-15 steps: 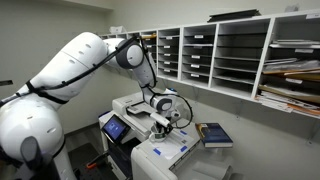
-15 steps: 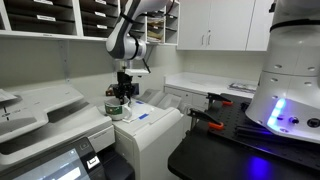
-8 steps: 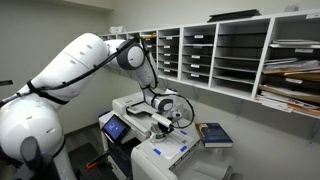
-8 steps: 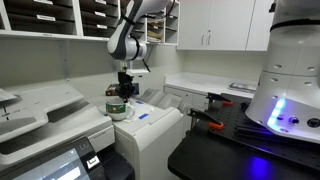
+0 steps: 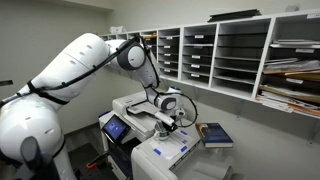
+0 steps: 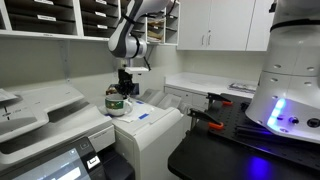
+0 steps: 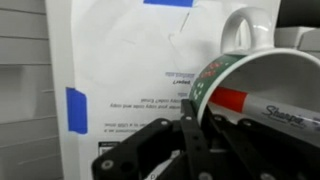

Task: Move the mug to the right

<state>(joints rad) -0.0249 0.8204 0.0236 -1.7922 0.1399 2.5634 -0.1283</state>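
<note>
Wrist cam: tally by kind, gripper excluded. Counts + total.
mug: 1
paper sheet: 1
blue tape pieces: 2 (one at the sheet's left edge, one at the top edge)
marker: 1 (inside the mug)
Total: 5

Big white arm (image 5: 70,70) fills the near side of the shot, reaching across to the white printer (image 5: 128,104). The gripper (image 5: 167,123) hangs just above the printer's top; its jaws are on the mug's rim. There's a little lit touchscreen (image 5: 117,127) on the front. Wall cubbies (image 5: 215,55) behind hold paper stacks, and a bluish book (image 5: 215,134) lies just beside the printer.
</note>
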